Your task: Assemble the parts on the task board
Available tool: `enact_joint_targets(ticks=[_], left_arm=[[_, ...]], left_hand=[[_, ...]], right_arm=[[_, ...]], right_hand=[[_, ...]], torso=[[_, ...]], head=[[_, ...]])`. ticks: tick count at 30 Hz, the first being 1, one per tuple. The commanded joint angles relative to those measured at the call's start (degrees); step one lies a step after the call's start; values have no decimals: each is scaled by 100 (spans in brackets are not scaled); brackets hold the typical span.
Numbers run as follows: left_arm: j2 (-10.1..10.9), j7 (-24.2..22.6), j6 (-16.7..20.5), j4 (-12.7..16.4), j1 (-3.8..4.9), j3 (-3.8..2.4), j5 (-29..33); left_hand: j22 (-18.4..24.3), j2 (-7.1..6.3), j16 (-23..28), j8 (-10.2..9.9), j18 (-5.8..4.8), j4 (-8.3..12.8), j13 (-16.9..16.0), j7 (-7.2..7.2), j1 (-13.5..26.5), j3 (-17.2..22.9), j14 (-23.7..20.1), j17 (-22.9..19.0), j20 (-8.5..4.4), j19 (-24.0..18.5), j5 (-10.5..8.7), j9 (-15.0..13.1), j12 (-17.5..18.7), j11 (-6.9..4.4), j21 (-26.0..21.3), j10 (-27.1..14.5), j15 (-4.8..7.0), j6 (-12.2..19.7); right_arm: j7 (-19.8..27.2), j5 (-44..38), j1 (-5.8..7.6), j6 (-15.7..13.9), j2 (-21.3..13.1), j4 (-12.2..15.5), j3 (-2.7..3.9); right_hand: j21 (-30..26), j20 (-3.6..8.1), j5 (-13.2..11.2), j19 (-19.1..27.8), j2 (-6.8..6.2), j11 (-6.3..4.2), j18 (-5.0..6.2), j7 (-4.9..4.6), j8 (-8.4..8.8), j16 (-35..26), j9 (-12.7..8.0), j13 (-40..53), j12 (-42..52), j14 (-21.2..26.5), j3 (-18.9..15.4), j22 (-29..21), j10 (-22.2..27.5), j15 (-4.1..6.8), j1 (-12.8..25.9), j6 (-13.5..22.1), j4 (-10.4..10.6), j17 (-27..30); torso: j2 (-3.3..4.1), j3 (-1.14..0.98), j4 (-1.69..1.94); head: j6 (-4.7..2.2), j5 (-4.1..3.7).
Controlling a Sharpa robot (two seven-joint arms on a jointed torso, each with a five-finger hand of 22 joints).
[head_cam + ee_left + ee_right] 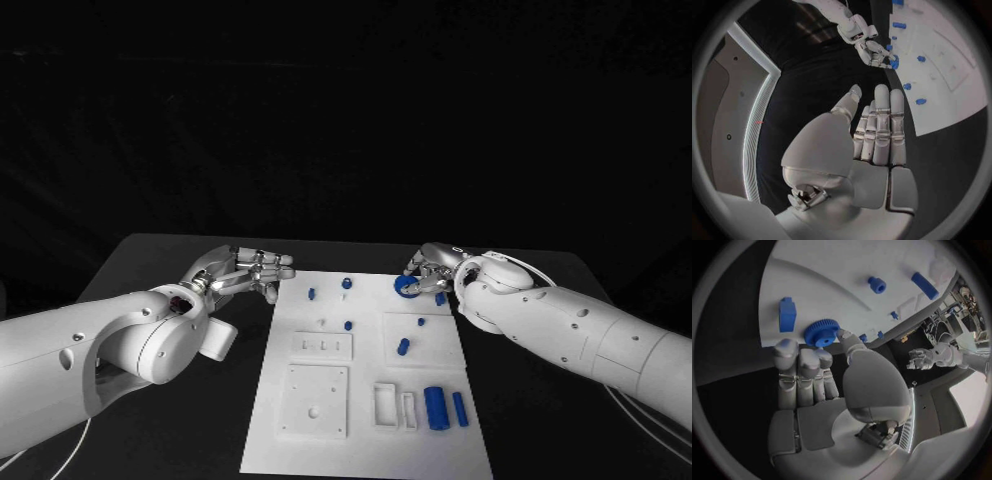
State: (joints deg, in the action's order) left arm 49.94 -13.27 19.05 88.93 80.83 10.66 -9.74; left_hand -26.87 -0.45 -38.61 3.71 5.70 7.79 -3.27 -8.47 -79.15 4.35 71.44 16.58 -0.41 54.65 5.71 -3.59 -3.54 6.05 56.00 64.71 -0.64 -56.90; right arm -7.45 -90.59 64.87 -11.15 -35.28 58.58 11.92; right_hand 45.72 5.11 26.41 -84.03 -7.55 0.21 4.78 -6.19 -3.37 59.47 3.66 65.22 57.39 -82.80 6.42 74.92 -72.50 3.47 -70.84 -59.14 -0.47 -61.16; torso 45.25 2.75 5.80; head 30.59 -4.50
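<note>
1. Two hands flank our board's far end.
2. Our right hand pinches a gear in its fingers, half hiding it.
3. Our left hand has its fingers released, grasping nothing.

Probably a robotics lab: black-draped table, white task board of small blue parts.

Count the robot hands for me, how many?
2. The left hand holds nothing beside the board's left edge; the right hand holds a blue gear at the board's far right corner.
</note>
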Motion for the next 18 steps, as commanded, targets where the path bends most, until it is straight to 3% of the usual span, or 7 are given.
enact_joint_targets(ticks=[1, 8, 11, 14, 18], left_arm=[[0, -30, -64, 9, 11, -4, -20], [5, -28, -69, 6, 11, -3, -22], [6, -27, -71, 2, 11, -3, -22], [5, -27, -73, -3, 11, -3, -22], [5, -26, -76, -10, 11, -3, -22]], left_hand=[[9, -5, 34, -3, 95, 37, -7, 4, -21, -6, -49, -8, 7, -38, 19, -2, 17, -8, 23, -49, -2, 34], [37, -10, 35, -3, 96, 43, -7, 0, -28, -6, -51, -10, 8, -46, 20, -2, 18, -5, 44, -58, -3, 39], [37, -10, 35, -3, 96, 43, -7, 0, -28, -6, -51, -10, 8, -46, 20, -2, 18, -5, 44, -58, -3, 39], [37, -10, 35, -3, 96, 43, -7, 0, -28, -6, -51, -10, 8, -46, 20, -2, 18, -5, 44, -58, -3, 39], [37, -10, 35, -3, 96, 43, -7, 0, -28, -6, -51, -10, 8, -46, 20, -2, 18, -5, 44, -58, -3, 39]], right_arm=[[57, 33, -3, -91, -22, 25, -1], [55, -5, -9, -79, -68, 49, -1], [54, -44, -21, -80, -83, 61, -1], [52, -75, -30, -70, -97, 70, -1], [57, -95, -43, -16, -113, 77, 0]], right_hand=[[23, -32, 14, -164, 4, -19, 0, -10, -18, 24, -9, -3, -23, -27, -20, 568, -3, 21, -68, 41, -15, -8], [28, -31, -14, -162, -24, -18, 1, -13, -17, 32, -9, -6, -30, -30, -4, 569, 0, 20, -127, 47, -82, -19], [41, -37, -23, -160, -46, -5, 6, -27, -18, 33, -12, -14, -40, -31, -84, 571, 2, 12, -144, 217, -156, -26], [74, -47, -211, -158, -35, 2, 13, -35, -10, 57, -17, 6, -16, -31, -179, 577, -5, 5, -248, 299, -270, -57], [88, -53, -230, -154, -11, 0, 16, -31, -15, 60, -13, 6, -16, -30, -170, 579, -4, 2, -263, 220, -323, -65]], torso=[[-1, 2, 3], [0, 2, -2], [0, 2, -4], [1, 2, 4], [-3, 4, 3]], head=[[3, -8], [15, -9], [19, -12], [18, -18], [25, -19]])
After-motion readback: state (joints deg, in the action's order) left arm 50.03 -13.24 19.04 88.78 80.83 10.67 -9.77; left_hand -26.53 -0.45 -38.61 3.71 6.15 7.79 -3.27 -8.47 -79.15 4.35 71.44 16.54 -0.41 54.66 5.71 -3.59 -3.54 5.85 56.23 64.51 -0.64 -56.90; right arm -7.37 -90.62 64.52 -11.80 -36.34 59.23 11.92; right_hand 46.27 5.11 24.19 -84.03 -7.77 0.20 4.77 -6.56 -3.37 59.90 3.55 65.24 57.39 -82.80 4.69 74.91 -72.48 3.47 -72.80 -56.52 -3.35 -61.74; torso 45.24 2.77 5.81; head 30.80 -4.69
